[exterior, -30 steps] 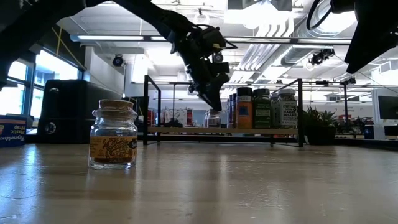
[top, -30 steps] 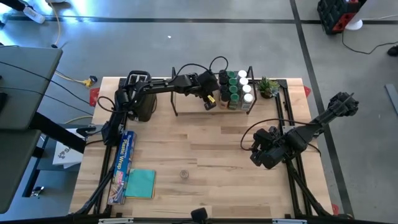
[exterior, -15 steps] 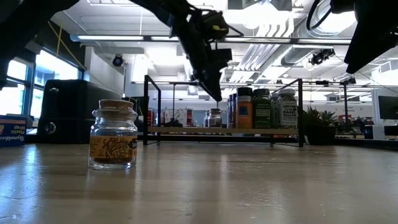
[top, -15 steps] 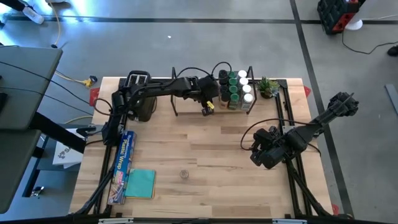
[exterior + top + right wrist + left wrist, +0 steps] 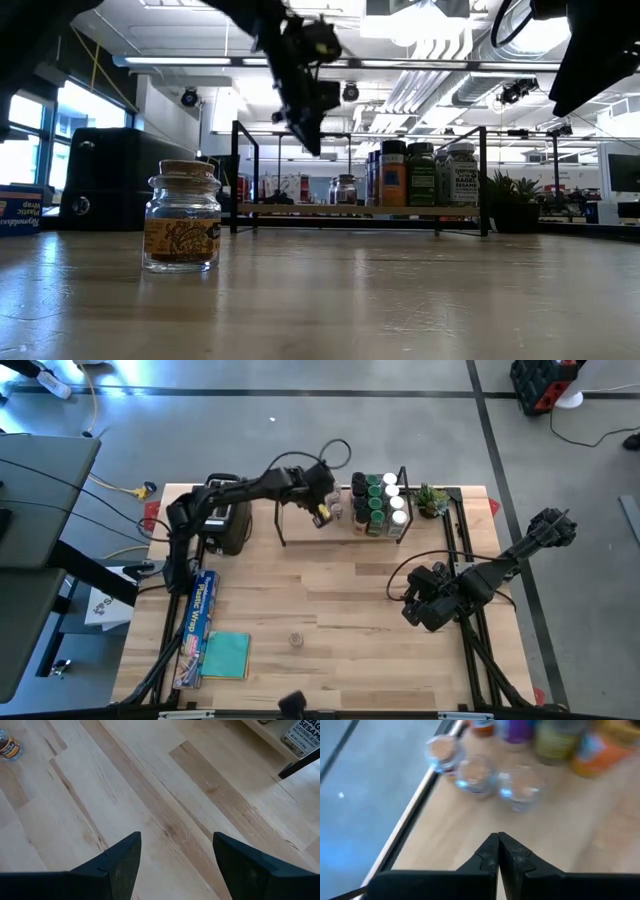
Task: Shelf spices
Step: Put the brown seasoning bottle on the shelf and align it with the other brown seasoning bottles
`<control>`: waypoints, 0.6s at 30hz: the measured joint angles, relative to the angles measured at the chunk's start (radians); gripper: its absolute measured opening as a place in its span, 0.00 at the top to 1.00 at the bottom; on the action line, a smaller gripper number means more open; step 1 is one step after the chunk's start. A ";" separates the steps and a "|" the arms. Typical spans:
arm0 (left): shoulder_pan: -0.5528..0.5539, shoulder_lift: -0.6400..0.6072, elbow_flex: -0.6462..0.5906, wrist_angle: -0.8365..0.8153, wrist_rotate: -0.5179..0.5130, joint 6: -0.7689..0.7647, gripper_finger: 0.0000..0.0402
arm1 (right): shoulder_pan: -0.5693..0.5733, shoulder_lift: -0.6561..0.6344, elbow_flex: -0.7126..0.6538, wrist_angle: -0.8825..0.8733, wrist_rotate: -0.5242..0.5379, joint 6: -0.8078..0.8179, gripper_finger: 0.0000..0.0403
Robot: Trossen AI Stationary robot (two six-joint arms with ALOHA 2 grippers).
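Observation:
The shelf (image 5: 300,530) is a light board with black wire ends at the table's far side. Several spice jars (image 5: 378,505) with green, white and dark lids stand on its right part. Three clear glass jars (image 5: 476,772) stand beside them, toward the shelf's middle. My left gripper (image 5: 322,513) hovers shut above the shelf, just left of the clear jars (image 5: 337,510), and shows raised in the low view (image 5: 305,115). A cork-lidded glass jar (image 5: 182,218) stands alone on the near table (image 5: 295,640). My right gripper (image 5: 177,855) waits open over the right of the table (image 5: 425,605).
A black toaster (image 5: 228,525) stands left of the shelf. A plastic wrap box (image 5: 200,615) and a teal cloth (image 5: 227,655) lie at the near left. A small potted plant (image 5: 432,500) sits at the shelf's right end. Bare wood (image 5: 340,595) spans the middle.
My left gripper has risen and drawn back toward the table's left and far edge, away from the clear jars on the shelf. The jars have stayed put, and my right arm has kept still.

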 joint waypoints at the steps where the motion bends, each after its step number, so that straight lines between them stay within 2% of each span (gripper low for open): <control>1: 0.020 0.008 -0.005 0.016 0.011 -0.013 0.99 | 0.000 0.000 0.000 0.001 0.000 0.000 0.40; 7: 0.107 0.075 -0.006 0.110 0.101 -0.071 1.00 | 0.000 0.000 0.000 0.005 -0.006 0.000 0.40; 18: 0.143 0.117 -0.007 0.162 0.109 -0.073 1.00 | 0.000 0.000 0.000 0.004 -0.029 0.011 0.40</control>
